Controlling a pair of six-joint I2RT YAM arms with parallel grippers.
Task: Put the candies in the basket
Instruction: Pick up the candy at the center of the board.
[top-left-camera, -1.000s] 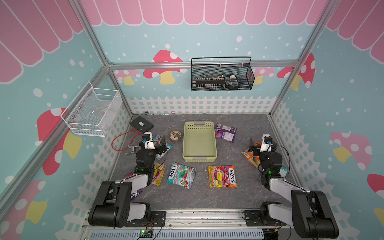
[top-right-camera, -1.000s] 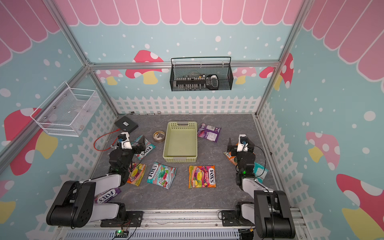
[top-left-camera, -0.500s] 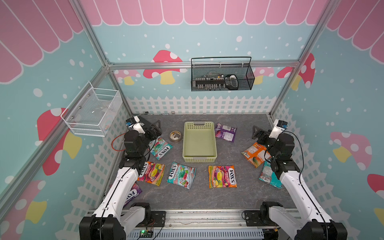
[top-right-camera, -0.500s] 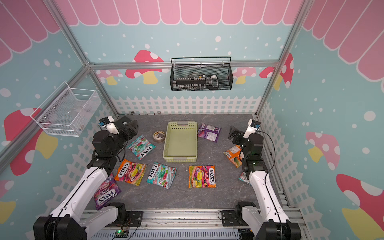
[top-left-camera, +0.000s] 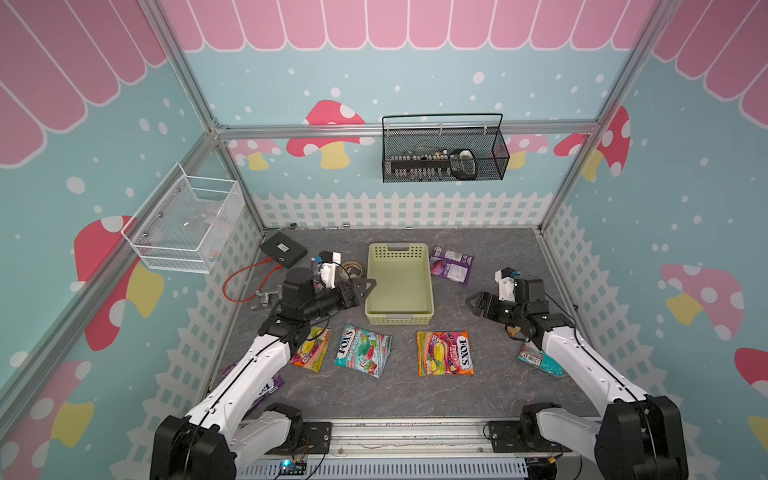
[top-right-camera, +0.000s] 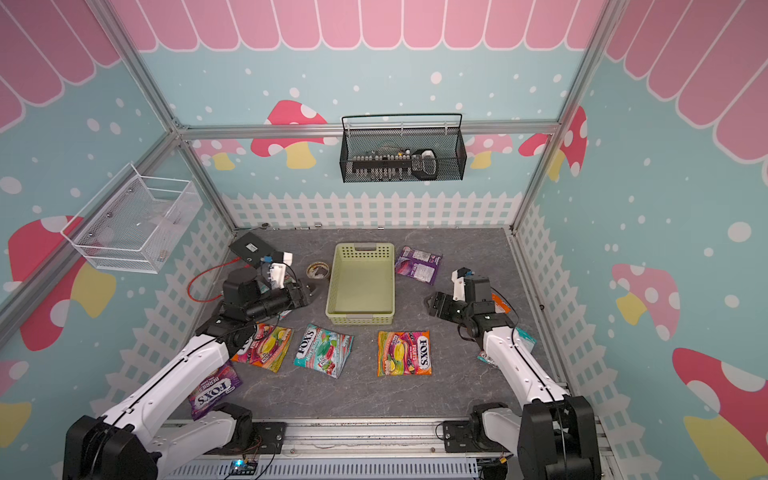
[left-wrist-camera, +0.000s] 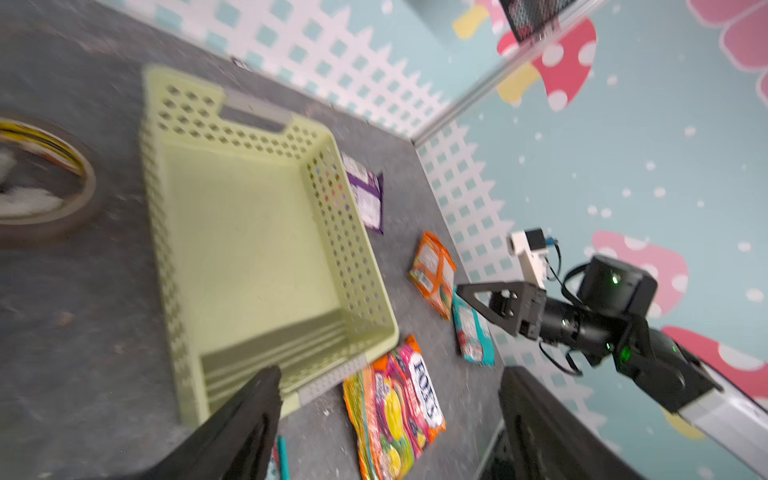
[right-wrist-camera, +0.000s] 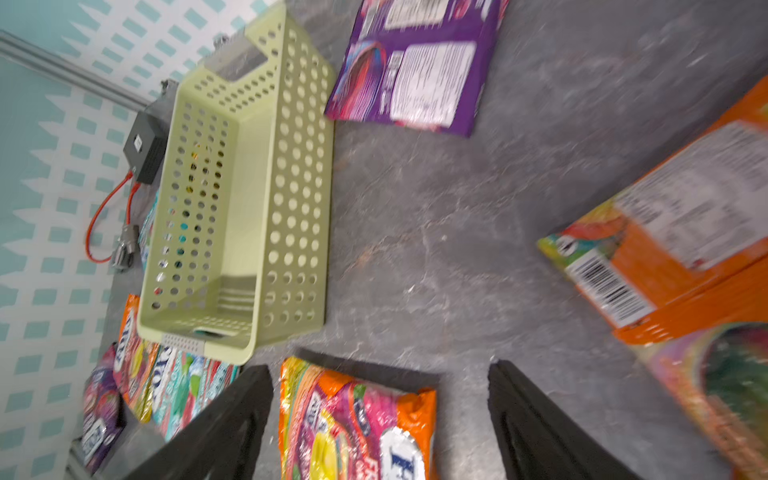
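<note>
Both top views look steeply down from high above the near edge over the whole surface (top-left-camera: 415, 399). Wrist views sit low and close, facing the basket (top-left-camera: 399, 319) all four share.

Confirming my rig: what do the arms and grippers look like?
The left arm and right arm have white links with black joints. The left gripper and right gripper are black, with triangular cut-out fingers. Each wrist carries a white camera mount and thin black cable.
</note>
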